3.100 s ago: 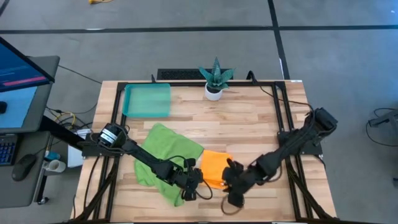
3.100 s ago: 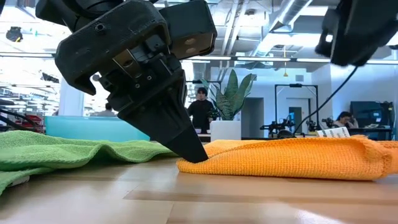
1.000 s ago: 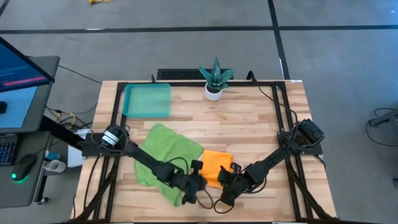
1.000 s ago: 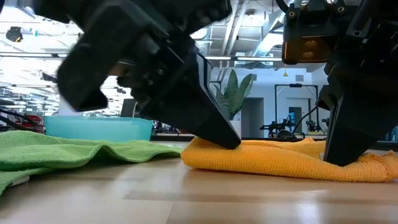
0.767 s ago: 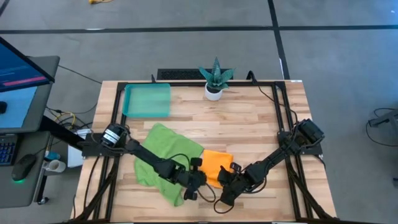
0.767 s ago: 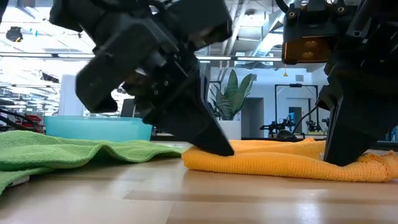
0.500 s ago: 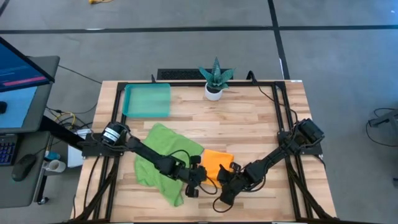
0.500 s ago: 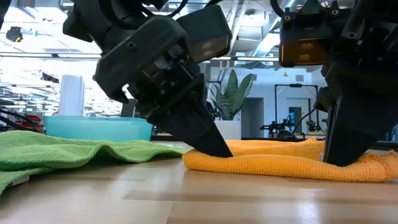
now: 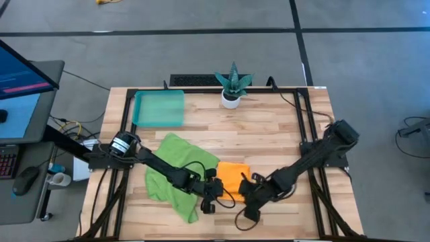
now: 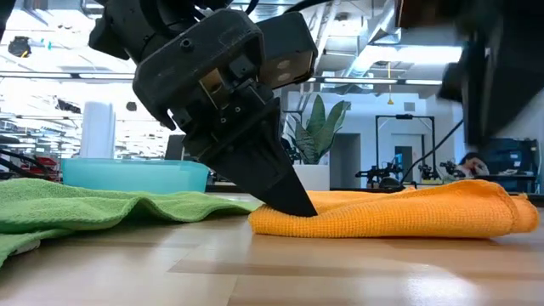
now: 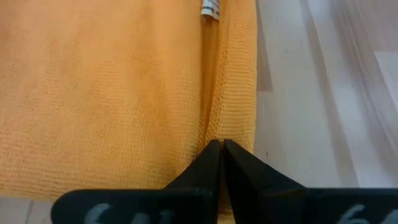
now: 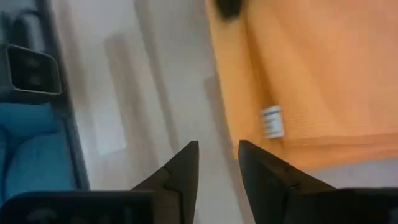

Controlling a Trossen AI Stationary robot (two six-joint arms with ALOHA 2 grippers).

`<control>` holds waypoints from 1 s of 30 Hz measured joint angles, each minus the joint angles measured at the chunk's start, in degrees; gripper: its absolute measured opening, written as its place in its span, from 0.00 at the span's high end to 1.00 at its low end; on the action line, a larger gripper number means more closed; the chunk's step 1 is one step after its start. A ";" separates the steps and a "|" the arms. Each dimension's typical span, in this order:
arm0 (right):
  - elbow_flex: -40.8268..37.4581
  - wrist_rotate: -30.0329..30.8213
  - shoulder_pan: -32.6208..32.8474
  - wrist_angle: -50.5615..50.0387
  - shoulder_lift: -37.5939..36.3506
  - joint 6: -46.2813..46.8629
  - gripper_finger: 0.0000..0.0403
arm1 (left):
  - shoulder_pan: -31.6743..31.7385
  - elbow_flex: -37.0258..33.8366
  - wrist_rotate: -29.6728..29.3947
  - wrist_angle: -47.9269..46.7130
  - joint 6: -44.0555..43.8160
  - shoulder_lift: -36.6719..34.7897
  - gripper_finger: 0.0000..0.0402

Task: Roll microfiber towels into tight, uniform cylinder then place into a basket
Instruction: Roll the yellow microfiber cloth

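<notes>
Near the desk's (image 9: 282,144) front edge, the left pincer (image 10: 293,204) is clenched on the folded edge of the orange towel (image 9: 232,176), while the right pincer (image 12: 217,158) hangs released just off it, fingers apart over bare wood. The orange towel lies folded flat, white tag (image 12: 272,122) showing, its left side touching the crumpled green towel (image 9: 178,161). Farther back, past open wood, the teal basket (image 9: 159,109) sits at the far-left corner.

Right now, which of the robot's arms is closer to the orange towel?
Left. Its end effector is shut, tips pressed on the orange towel at its edge beside the green towel. The right end effector hangs open just off the opposite edge, above the table.
</notes>
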 joint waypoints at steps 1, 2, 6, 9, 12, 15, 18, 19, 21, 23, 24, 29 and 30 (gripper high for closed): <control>0.01 2.25 0.49 -1.91 -1.73 -0.53 0.66 | 0.00 -0.02 -0.03 0.01 -0.22 0.00 0.96; -0.06 5.05 1.20 -3.50 -3.29 -0.76 0.67 | 0.00 -0.01 -0.01 -0.04 -0.51 0.00 0.96; -0.88 18.71 6.91 -4.34 -7.65 -3.45 0.69 | 0.00 -0.02 -0.01 -0.07 -1.35 0.04 0.96; -2.65 26.02 11.68 -2.21 -8.02 -4.45 0.69 | 0.00 -0.02 -0.01 0.01 -1.37 0.07 0.96; -3.22 30.02 14.19 -1.37 -6.55 -5.73 0.69 | 0.00 -0.02 -0.01 0.06 -1.38 0.07 0.96; -3.40 30.82 15.87 -0.40 -3.58 -10.66 0.69 | 0.00 -0.04 -0.01 0.17 -1.44 0.09 0.96; -3.10 30.78 16.24 5.05 0.44 -17.03 0.69 | -0.02 -0.06 -0.01 0.25 -1.46 0.11 0.96; -3.19 30.71 16.19 5.41 1.62 -19.00 0.69 | -0.01 -0.07 -0.03 0.29 -1.46 0.11 0.96; -1.85 30.20 15.72 6.22 4.19 -21.92 0.70 | -0.02 -0.07 -0.03 0.24 -1.48 0.11 0.96; -0.61 30.14 15.34 5.65 5.32 -23.60 0.70 | -0.02 -0.07 -0.09 0.39 -1.48 0.13 0.96; 0.06 30.13 15.10 5.83 5.90 -23.87 0.70 | -0.02 -0.07 -0.05 0.36 -1.48 0.13 0.96; 0.89 28.24 12.95 6.14 8.49 -23.94 0.70 | -0.04 -0.07 -0.12 0.39 -1.52 0.15 0.96; 0.93 27.86 12.44 5.85 9.07 -23.97 0.69 | -0.06 -0.07 -0.16 0.39 -1.52 0.15 0.96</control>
